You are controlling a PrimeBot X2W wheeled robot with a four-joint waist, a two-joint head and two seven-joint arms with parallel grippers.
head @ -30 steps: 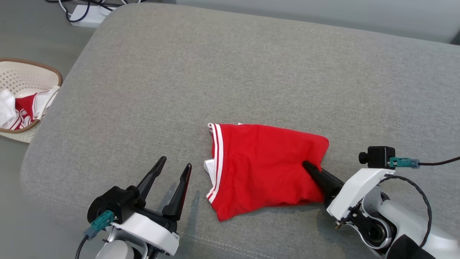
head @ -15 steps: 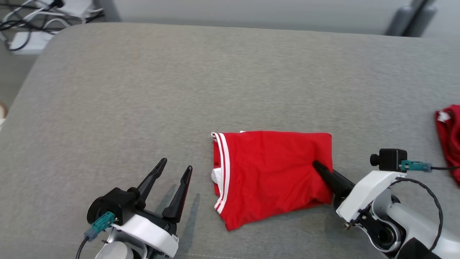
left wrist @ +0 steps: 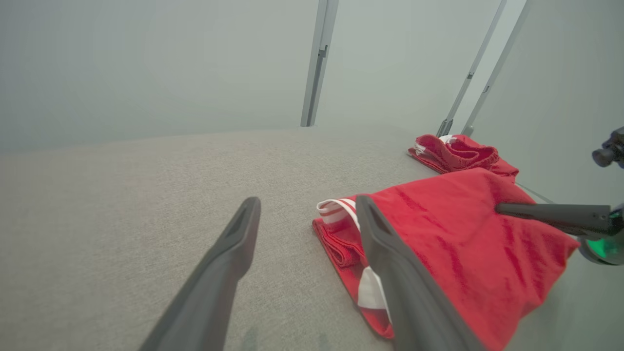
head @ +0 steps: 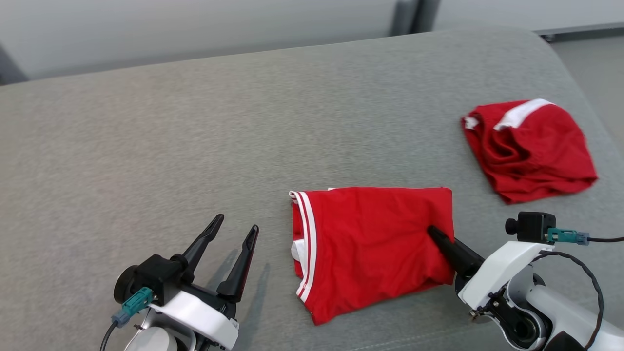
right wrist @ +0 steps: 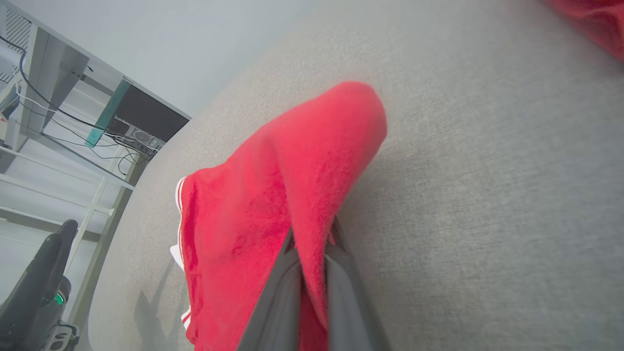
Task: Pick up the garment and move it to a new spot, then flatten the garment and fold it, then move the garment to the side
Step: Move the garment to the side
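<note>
right end effector (head: 431, 230) pinches right edge of red garment (head: 370, 243) | left end effector (head: 237, 222) spread, empty | garment sits just right of it

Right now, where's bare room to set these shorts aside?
Bare cushion spans everything left of the shorts and beyond the left end effector, plus the strip between shorts and back edge. The right corner is crowded by the other red garment.

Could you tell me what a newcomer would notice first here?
A folded red garment with white stripes lies on the grey cushion, the right gripper shut on its right edge. A second red garment sits crumpled at far right; the left gripper stands open at lower left.
</note>
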